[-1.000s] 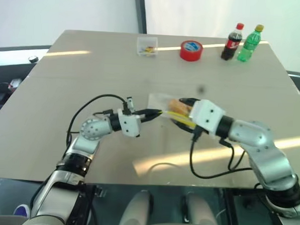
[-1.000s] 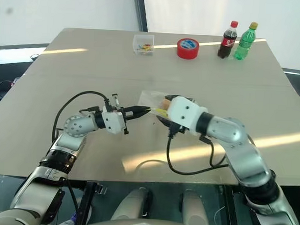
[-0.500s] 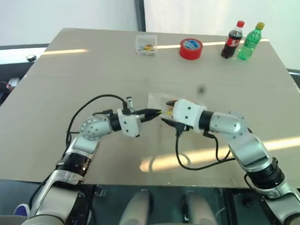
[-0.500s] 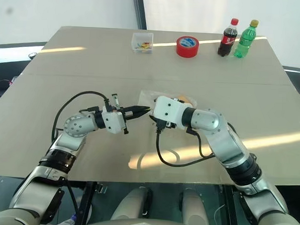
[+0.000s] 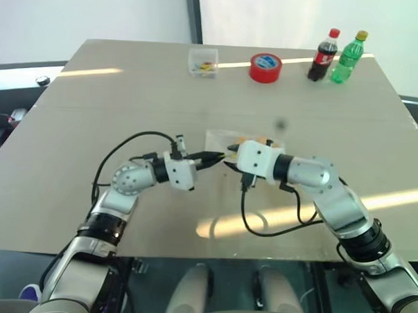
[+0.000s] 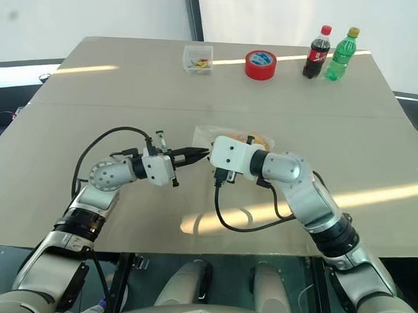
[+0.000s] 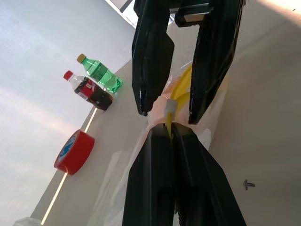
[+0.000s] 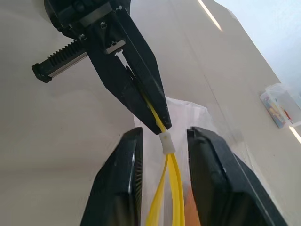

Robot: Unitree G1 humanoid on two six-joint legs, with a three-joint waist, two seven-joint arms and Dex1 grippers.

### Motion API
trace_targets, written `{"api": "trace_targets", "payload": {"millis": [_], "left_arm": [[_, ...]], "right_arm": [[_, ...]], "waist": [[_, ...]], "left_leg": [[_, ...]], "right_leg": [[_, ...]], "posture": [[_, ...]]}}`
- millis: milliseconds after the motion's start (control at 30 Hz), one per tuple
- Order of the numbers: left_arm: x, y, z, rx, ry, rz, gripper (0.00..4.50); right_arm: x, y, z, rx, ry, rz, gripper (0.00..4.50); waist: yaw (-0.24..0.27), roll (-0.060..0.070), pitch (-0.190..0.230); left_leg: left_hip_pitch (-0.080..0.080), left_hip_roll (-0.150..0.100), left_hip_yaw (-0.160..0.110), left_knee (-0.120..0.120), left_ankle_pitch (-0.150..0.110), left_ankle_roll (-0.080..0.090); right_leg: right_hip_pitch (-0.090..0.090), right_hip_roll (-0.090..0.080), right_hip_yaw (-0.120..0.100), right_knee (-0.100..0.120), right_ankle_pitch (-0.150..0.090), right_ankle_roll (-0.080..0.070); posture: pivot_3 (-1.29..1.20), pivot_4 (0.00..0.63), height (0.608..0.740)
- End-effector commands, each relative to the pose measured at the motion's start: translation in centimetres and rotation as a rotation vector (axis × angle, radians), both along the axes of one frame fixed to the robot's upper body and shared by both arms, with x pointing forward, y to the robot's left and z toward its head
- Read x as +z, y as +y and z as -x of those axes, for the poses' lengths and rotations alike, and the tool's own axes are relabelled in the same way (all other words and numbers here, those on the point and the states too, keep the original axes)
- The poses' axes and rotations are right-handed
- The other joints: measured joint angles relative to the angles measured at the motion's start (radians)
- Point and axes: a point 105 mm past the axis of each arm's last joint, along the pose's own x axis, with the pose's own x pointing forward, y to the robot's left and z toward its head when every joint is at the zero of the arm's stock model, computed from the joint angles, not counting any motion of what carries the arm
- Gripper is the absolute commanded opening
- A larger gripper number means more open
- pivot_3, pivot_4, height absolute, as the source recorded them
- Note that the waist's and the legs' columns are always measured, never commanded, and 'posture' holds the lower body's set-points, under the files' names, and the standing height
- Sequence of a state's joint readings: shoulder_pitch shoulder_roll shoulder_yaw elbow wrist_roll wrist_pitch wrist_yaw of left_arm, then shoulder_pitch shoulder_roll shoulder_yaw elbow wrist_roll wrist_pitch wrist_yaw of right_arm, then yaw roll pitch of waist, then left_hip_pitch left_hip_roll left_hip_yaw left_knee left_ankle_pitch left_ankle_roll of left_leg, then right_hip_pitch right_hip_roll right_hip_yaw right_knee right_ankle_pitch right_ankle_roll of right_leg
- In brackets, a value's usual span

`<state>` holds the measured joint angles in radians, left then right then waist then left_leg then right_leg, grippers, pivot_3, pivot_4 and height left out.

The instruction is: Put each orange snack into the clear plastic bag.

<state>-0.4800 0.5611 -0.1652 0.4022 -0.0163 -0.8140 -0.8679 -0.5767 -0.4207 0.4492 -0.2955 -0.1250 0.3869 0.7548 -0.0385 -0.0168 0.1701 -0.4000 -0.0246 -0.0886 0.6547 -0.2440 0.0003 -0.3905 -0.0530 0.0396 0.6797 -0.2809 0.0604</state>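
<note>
A: The left gripper (image 8: 157,123) pinches the yellow strip of the clear plastic bag (image 5: 220,140) at mid-table.
B: The wrist views add that the right gripper (image 8: 164,155) stands narrowly open around its white slider (image 8: 165,142).

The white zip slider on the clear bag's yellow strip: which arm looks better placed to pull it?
Probably the right. The right gripper straddles the small white zip slider, fingers apart, while the left gripper is shut on the yellow strip of the clear plastic bag.

Thin glossy clear plastic bag (image 5: 254,146), matt black end effector fingers (image 8: 117,183), smooth tan tabletop (image 5: 128,104).
</note>
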Motion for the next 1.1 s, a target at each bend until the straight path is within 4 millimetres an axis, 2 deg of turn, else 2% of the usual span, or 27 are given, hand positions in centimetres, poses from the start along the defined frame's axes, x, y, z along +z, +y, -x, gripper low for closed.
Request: {"api": "trace_targets", "payload": {"millis": [33, 67, 1100], "left_arm": [[1.1, -0.09, 0.23, -0.007, -0.042, 0.02, 0.0], [1.11, -0.05, 0.23, -0.006, -0.041, 0.02, 0.0], [1.33, -0.23, 0.36, -0.002, -0.048, 0.032, 0.0]], "right_arm": [[1.24, 0.45, 0.17, 0.017, -0.069, -0.014, 1.05], [1.28, 0.5, 0.19, 0.017, -0.075, -0.015, 0.6], [0.6, 0.12, -0.37, 0.005, -0.087, 0.018, 0.6]], "waist": [[0.0, 0.0, 0.0], [0.0, 0.0, 0.0], [0.0, 0.0, 0.0]], "left_leg": [[0.0, 0.0, 0.0, 0.0, 0.0, 0.0], [0.0, 0.0, 0.0, 0.0, 0.0, 0.0], [0.0, 0.0, 0.0, 0.0, 0.0, 0.0]], "right_leg": [[0.0, 0.0, 0.0, 0.0, 0.0, 0.0], [0.0, 0.0, 0.0, 0.0, 0.0, 0.0], [0.0, 0.0, 0.0, 0.0, 0.0, 0.0]], "posture": [[0.0, 0.15, 0.74], [0.0, 0.15, 0.74], [0.0, 0.15, 0.74]]}}
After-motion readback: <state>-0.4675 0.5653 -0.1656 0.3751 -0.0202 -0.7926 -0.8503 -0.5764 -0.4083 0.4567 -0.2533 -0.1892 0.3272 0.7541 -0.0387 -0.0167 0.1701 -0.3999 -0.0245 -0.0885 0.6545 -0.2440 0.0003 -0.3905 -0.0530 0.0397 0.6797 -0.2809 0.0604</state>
